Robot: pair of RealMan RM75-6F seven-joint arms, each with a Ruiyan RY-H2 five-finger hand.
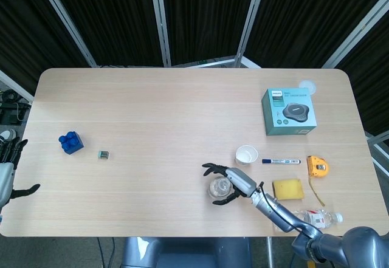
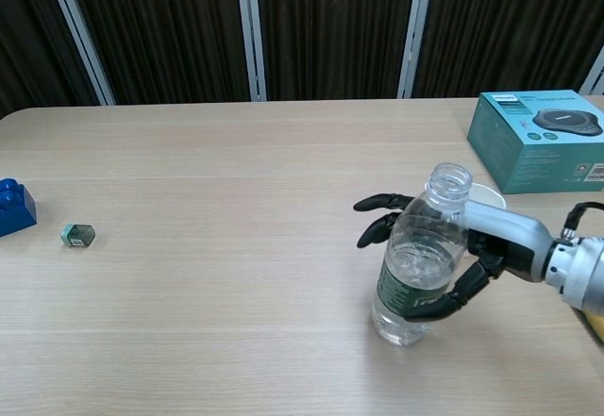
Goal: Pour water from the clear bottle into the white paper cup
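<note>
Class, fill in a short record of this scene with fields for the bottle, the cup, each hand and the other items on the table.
bottle: clear bottle, uncapped, tilted toward the cup, base on the table
cup: white paper cup, upright, beyond the bottle
right hand: right hand around the bottle, fingers spread; whether it grips it cannot be told
left hand: left hand at the table's left edge, holding nothing
other items: teal box, marker, tape measure, sponge, blue block
</note>
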